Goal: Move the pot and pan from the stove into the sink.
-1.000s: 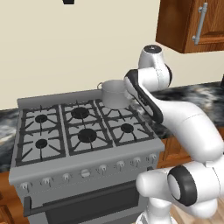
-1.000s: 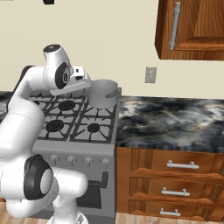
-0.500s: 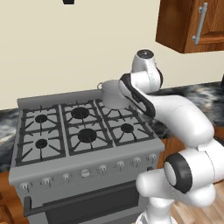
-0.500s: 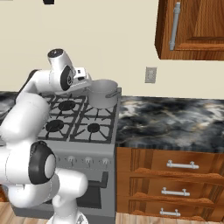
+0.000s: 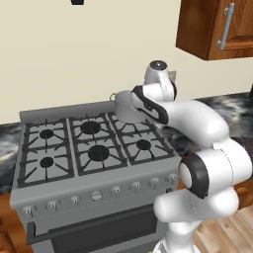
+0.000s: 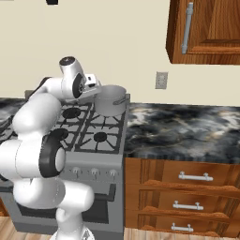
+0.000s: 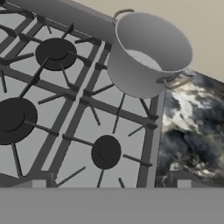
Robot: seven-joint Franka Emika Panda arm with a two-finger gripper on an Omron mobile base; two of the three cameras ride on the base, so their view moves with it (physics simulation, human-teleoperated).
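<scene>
Gripper (image 7: pixel 111 186) wide open and empty above the stove (image 7: pixel 65 113); pot (image 7: pixel 146 54) on far right burner, probably stiff, smooth and slippery, best taken by rim or side handle.

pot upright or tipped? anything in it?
Upright on the stove's back right burner. The pot is empty: the hand view shows its bare pale floor.

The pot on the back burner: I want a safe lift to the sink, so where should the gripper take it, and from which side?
Grip the pot by its rim wall, coming from above with one finger inside and one outside. It stands upright and open-topped on the stove, and looks too wide to span; its small side handles are thin loops. The gripper is open.
</scene>
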